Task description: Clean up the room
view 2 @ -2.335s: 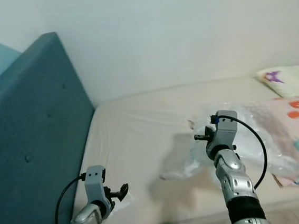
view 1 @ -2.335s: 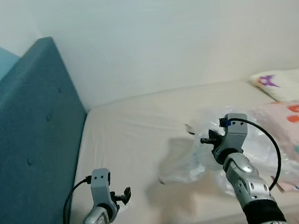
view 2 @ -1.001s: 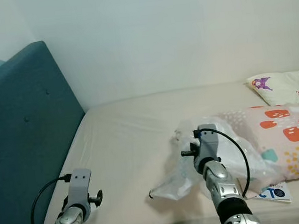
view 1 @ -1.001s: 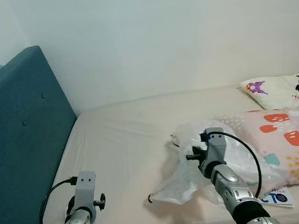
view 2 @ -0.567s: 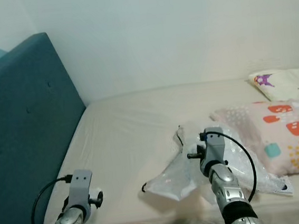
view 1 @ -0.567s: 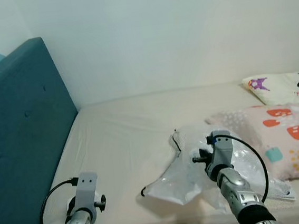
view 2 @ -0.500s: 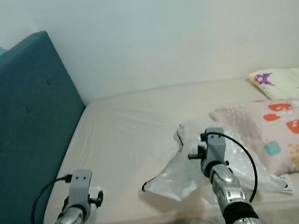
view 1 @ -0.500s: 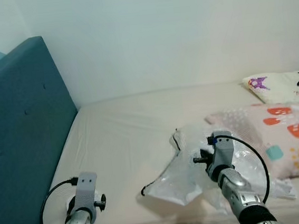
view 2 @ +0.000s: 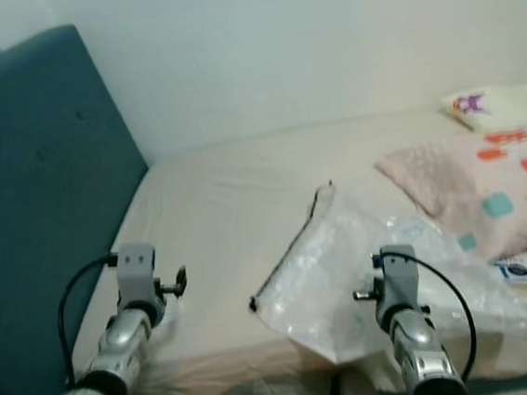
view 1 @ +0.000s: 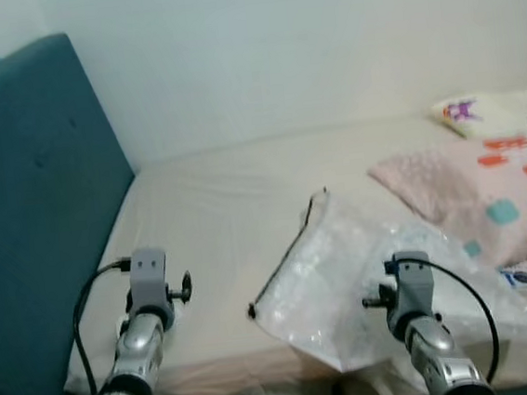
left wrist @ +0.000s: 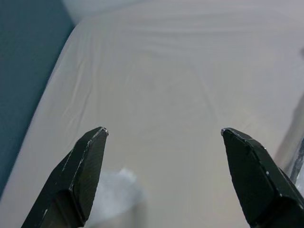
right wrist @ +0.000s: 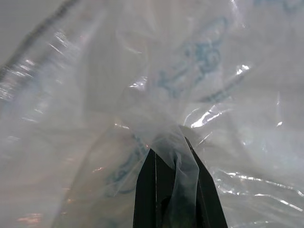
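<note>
Right gripper (right wrist: 173, 156) clamped on plastic bag (view 1: 346, 278).
Bag spreads over the bed's (view 1: 210, 221) front edge, beside the pillow (view 1: 486, 185). Left gripper (left wrist: 164, 137) wide open, empty, above the sheet.

A large clear plastic bag (view 1: 347, 287) with a dark zip edge lies crumpled across the front of the bed (view 1: 219, 220), draping over its near edge. Faint blue print shows through its shiny, wrinkled film, one bunched fold pinched between the jaws of the right gripper (right wrist: 174, 156).

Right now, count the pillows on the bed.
2: a pink patterned pillow at the bed's right side, and a white cartoon pillow behind it by the wall. More may lie out of frame.
</note>
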`<state>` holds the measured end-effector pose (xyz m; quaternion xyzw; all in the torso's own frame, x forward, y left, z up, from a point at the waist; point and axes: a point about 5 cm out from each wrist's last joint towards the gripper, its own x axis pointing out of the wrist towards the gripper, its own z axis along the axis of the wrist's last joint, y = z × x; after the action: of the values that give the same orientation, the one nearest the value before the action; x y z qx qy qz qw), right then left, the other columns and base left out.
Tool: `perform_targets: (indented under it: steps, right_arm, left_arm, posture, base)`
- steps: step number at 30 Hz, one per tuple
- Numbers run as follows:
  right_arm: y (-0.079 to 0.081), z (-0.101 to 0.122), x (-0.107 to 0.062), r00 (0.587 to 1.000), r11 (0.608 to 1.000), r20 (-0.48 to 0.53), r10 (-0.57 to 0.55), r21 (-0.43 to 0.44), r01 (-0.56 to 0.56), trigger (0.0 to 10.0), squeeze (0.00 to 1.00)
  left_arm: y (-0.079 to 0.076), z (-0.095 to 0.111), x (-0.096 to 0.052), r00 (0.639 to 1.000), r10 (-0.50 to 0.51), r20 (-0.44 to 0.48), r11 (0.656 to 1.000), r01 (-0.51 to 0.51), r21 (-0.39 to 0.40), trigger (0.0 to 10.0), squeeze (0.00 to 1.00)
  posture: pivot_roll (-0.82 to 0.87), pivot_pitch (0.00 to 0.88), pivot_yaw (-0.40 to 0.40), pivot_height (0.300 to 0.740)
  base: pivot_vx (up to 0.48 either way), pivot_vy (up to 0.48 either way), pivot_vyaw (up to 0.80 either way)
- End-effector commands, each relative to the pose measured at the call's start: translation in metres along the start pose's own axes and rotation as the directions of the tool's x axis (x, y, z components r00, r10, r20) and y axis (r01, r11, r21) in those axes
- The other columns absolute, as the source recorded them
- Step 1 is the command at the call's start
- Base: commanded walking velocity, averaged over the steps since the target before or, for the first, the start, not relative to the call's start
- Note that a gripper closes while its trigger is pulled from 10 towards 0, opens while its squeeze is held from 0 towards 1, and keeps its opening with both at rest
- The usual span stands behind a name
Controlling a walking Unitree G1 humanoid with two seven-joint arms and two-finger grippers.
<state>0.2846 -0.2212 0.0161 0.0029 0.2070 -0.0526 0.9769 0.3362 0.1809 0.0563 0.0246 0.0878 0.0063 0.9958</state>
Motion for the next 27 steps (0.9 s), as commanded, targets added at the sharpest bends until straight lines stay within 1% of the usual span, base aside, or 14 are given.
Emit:
perform_targets:
  steps: [1,2,4,9,11,13,14,16,19,21,22,23,26,27]
  right_arm:
    - [0.007,-0.006,-0.002,1.0,1.0,-0.021,0.014,0.0,-0.014,10.0,0.0]
    - [0.007,-0.006,-0.002,1.0,1.0,-0.021,0.014,0.0,-0.014,10.0,0.0]
    - [0.012,-0.012,-0.008,0.999,1.0,-0.022,0.027,0.014,-0.026,10.0,0.0]
    - [0.017,-0.015,-0.014,0.999,0.998,-0.012,0.045,0.032,-0.045,10.0,0.0]
    - [0.022,-0.018,-0.021,0.998,0.997,0.001,0.064,0.048,-0.064,10.0,0.0]
    - [0.023,-0.018,-0.023,0.998,0.996,0.005,0.069,0.052,-0.07,10.0,0.0]
    - [0.027,-0.021,-0.032,0.997,0.995,0.015,0.082,0.062,-0.083,10.0,0.0]
    - [0.028,-0.021,-0.035,0.996,0.994,0.017,0.085,0.064,-0.086,10.0,0.0]
    - [0.029,-0.022,-0.039,0.995,0.993,0.025,0.094,0.069,-0.096,10.0,0.0]
    - [0.034,-0.02,-0.052,0.99,0.988,0.055,0.126,0.084,-0.13,10.0,0.0]
    - [0.034,-0.02,-0.052,0.99,0.988,0.055,0.126,0.084,-0.13,10.0,0.0]
    - [0.035,-0.02,-0.058,0.988,0.984,0.069,0.141,0.095,-0.147,10.0,0.0]
    - [0.036,-0.019,-0.062,0.986,0.982,0.076,0.15,0.102,-0.157,10.0,0.0]
    - [0.036,-0.019,-0.066,0.985,0.982,0.077,0.155,0.1,-0.162,10.0,0.0]
  left_arm:
    - [0.0,0.015,0.005,0.998,-0.017,0.058,1.0,0.015,0.02,10.0,0.0]
    - [0.0,0.015,0.005,0.998,-0.017,0.058,1.0,0.015,0.02,10.0,0.0]
    - [-0.005,0.029,0.011,0.994,-0.044,0.105,0.999,0.042,0.024,10.0,0.0]
    - [-0.004,0.033,0.013,0.993,-0.046,0.109,0.998,0.041,0.049,10.0,0.0]
    - [0.002,0.032,0.014,0.997,-0.017,0.078,0.994,0.008,0.107,10.0,0.0]
    - [0.005,0.031,0.014,0.998,-0.003,0.066,0.992,-0.006,0.129,10.0,0.0]
    - [0.019,0.025,0.012,0.998,0.056,0.017,0.982,-0.058,0.177,10.0,0.0]
    - [0.025,0.022,0.012,0.996,0.084,-0.004,0.978,-0.082,0.192,10.0,0.0]
    - [0.035,0.02,0.01,0.991,0.133,-0.023,0.972,-0.126,0.197,10.0,0.0]
    - [0.061,0.02,0.006,0.966,0.255,-0.045,0.95,-0.242,0.196,10.0,0.0]
    - [0.061,0.02,0.006,0.966,0.255,-0.045,0.95,-0.242,0.196,10.0,0.0]
    - [0.073,0.022,0.004,0.95,0.308,-0.046,0.936,-0.294,0.194,10.0,0.0]
    - [0.08,0.024,0.003,0.941,0.336,-0.045,0.927,-0.322,0.193,10.0,0.0]
    - [0.088,0.026,0.002,0.93,0.364,-0.044,0.917,-0.35,0.189,10.0,0.0]
  posture:
    - [-0.18,0.048,0.077,0.57]
    - [-0.18,0.048,0.077,0.57]
    - [-0.17,0.094,0.087,0.555]
    - [-0.17,0.119,0.093,0.54]
    - [-0.17,0.17,0.106,0.53]
    - [-0.17,0.17,0.106,0.525]
    - [-0.17,0.225,0.109,0.515]
    - [-0.17,0.225,0.109,0.51]
    - [-0.19,0.256,0.109,0.505]
    - [-0.19,0.298,0.109,0.5]
    - [-0.19,0.298,0.109,0.5]
    - [-0.2,0.308,0.108,0.5]
    - [-0.2,0.312,0.107,0.5]
    - [-0.2,0.334,0.106,0.5]
  base:
    - [0.0,0.0,0.0]
    - [0.0,0.0,0.0]
    - [0.0,0.0,0.0]
    - [0.0,0.0,0.0]
    - [0.0,0.0,0.0]
    - [0.0,0.0,0.0]
    - [0.0,0.0,0.0]
    - [0.0,0.0,0.0]
    - [0.0,0.0,0.0]
    - [0.0,0.0,0.0]
    - [0.0,0.0,0.0]
    - [0.0,0.0,0.0]
    - [0.0,0.0,0.0]
    - [0.0,0.0,0.0]
